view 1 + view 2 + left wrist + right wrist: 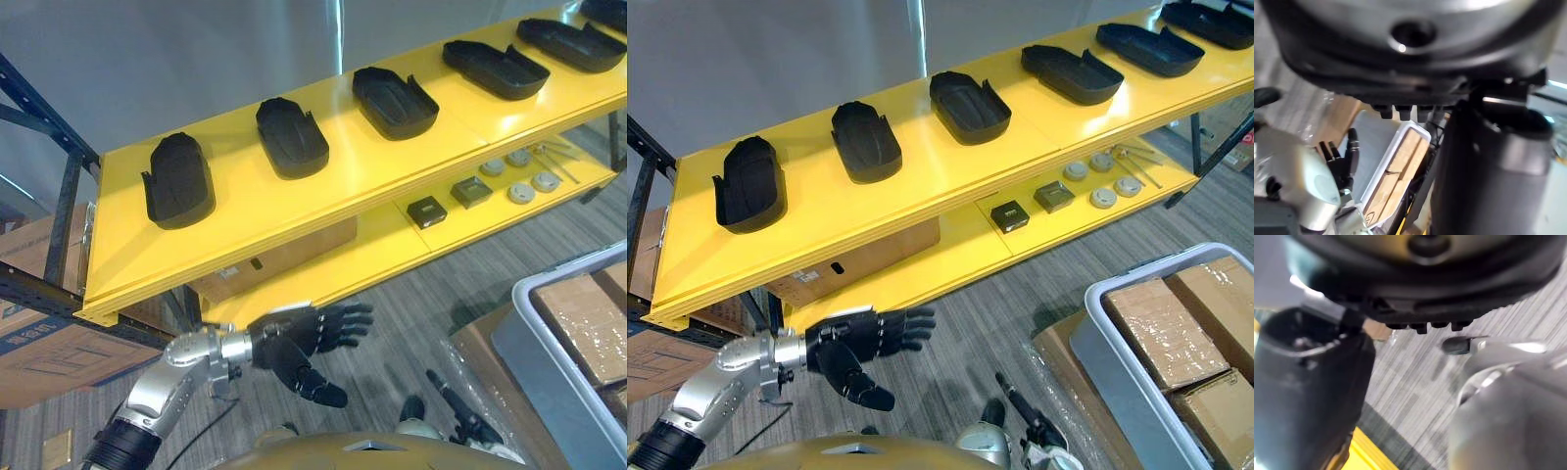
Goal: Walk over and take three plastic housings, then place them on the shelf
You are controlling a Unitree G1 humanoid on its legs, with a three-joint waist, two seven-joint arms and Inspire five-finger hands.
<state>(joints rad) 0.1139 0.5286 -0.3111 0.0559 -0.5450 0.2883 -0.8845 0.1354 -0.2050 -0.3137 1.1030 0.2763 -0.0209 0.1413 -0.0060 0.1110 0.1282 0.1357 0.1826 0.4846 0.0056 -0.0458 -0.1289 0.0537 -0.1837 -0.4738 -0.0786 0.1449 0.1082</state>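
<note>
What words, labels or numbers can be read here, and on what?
Nothing here can be read.
Small white label on the brown cardboard box under the yellow shelf: too small to read.
Dark print on the far-left cardboard box: blurred.
Black plastic housings: no markings visible.

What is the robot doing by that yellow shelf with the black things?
The robot stands at the yellow shelf, where black plastic housings lie in a row on the top level. Its left hand is open and holds nothing, hanging in front of the shelf. Its right hand is low near a grey bin of cardboard boxes.
</note>
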